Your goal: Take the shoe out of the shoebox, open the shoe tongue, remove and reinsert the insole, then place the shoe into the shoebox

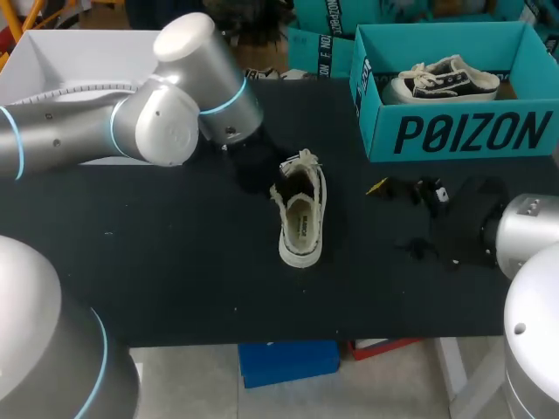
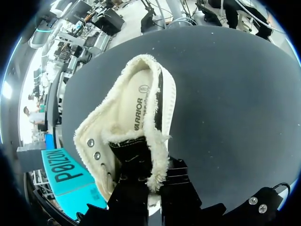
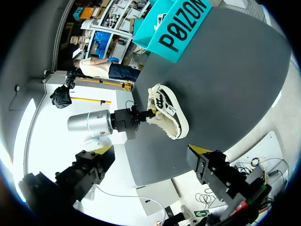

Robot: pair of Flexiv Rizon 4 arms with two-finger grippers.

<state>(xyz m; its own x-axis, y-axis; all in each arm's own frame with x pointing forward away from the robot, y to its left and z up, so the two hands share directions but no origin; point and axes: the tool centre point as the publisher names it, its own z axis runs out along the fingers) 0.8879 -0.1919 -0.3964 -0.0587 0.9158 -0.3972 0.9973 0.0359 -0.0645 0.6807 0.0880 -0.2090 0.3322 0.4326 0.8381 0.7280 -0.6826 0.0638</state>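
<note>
Now the shoe [image 1: 301,218] stands on its sole in the middle of the black table [image 1: 175,262], out of the box. It is cream with a black side and fluffy fur round the top. The heel is nearest and the toe points away. The pale insole [image 2: 136,101] lies flat inside. The black tongue [image 2: 134,157] is pulled up at the toe end, and the left gripper [image 2: 153,193] pinches it tight. To the right, apart from the shoe, the right gripper [image 3: 149,150] hangs with its fingers spread wide and nothing in them. Far back on the right sits the blue box [image 1: 454,131], open, with another shoe [image 1: 445,78] in it.
</note>
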